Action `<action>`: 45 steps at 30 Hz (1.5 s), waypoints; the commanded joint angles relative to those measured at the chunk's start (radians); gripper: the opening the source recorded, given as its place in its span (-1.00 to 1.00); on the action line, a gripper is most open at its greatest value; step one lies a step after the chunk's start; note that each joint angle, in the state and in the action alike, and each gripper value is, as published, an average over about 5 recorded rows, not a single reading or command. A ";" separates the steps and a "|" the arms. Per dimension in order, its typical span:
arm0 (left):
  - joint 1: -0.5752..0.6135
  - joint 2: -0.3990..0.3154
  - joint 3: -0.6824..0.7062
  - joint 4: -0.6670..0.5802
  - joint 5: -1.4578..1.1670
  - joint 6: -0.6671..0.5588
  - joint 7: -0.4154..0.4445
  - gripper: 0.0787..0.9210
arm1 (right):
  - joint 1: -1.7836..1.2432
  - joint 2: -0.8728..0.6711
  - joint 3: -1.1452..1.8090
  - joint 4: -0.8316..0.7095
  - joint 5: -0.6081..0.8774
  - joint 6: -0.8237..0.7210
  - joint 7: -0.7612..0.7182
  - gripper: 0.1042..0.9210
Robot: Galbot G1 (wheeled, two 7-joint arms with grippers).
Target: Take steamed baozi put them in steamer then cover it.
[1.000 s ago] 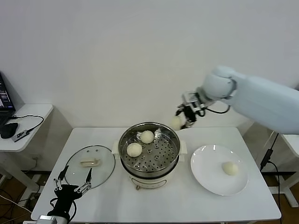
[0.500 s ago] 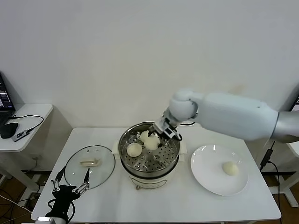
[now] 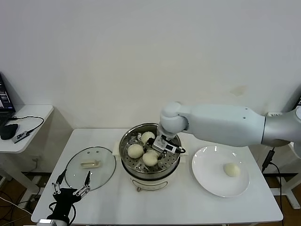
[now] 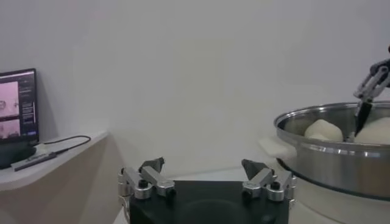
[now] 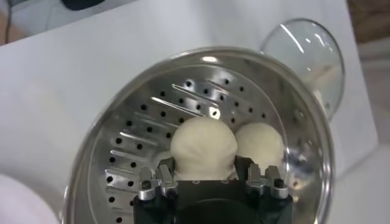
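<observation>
The white table (image 3: pixel 197 207) carries the steamer (image 3: pixel 175 165) at its middle, toward the rear edge, its perforated tray holding three steamed baozi: one at the back (image 3: pixel 147 137), one on the left (image 3: pixel 135 150), and one near the centre (image 3: pixel 150 158). The right arm reaches in from the right side, and the right gripper (image 3: pixel 162 148) sits low inside the pot with its jaws narrowed around the centre bun (image 5: pixel 203 143); the bun appears to touch the tray, though the wrist view hides its underside. A flat white plate (image 3: pixel 207 179) by the right edge holds the fourth bun (image 3: pixel 231 169). The glass lid (image 3: pixel 106 172) lies flat near the left edge. The left gripper (image 3: pixel 71 188) hangs off the front-left corner, jaws spread wide, holding nothing.
</observation>
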 commanded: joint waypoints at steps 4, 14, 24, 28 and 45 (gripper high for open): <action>-0.002 -0.001 0.001 0.003 0.000 -0.001 0.000 0.77 | -0.008 0.018 -0.013 0.023 -0.034 0.047 -0.015 0.24; -0.001 -0.001 0.001 0.002 0.000 -0.002 0.000 0.77 | 0.002 0.002 0.003 0.018 -0.017 0.039 0.000 0.52; -0.007 0.011 0.001 0.005 0.000 -0.002 0.000 0.77 | 0.040 -0.120 0.114 -0.005 0.017 -0.043 0.002 0.76; -0.010 0.026 -0.004 0.009 -0.001 -0.003 0.001 0.77 | 0.061 -0.216 0.164 -0.009 0.051 -0.177 -0.072 0.76; -0.026 0.068 0.027 0.021 0.000 -0.002 0.002 0.77 | -0.284 -0.658 0.456 -0.017 -0.039 -0.380 -0.145 0.76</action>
